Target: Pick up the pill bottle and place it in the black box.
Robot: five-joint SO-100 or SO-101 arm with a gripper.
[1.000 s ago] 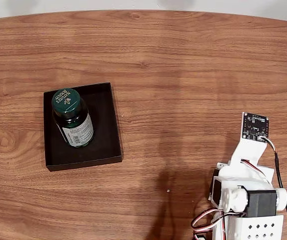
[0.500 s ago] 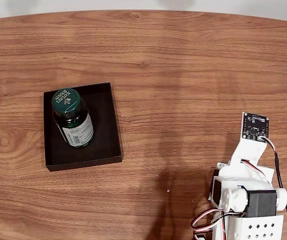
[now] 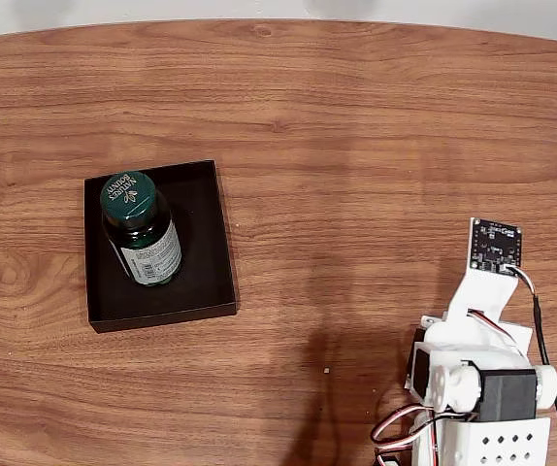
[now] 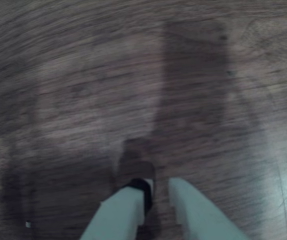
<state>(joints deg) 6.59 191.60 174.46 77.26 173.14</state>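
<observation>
Where the wrist view looks down over the claw [image 4: 156, 192], its two pale fingers [image 4: 121, 212] reach up from the bottom edge with a narrow gap between their tips and nothing held there; the claw stands slightly parted, empty. One finger carries a small black piece at its tip. Beneath them lies only blurred wood grain of the bench [image 4: 83, 90], crossed by soft shadows.

Seen from the fixed view, the arm [image 3: 482, 374] sits folded at the lower right corner of the bench [image 3: 356, 126], its white printed body, black motor and looping wires showing, with a small dark circuit board [image 3: 495, 244] on a white bracket at its upper end. The claw's fingers cannot be made out from this side.

Well apart from the arm, toward the left of that view, the black box [image 3: 206, 243] rests flat on the wood: a shallow matte tray with low walls. The pill bottle [image 3: 141, 228] stands inside it, in the upper left part of the tray. It is a small round bottle of dark green-black, topped by a dark green screw cap with pale lettering, and a white printed label wraps its side. A tiny pale speck [image 3: 326, 370] lies on the bare wood between box and arm.
</observation>
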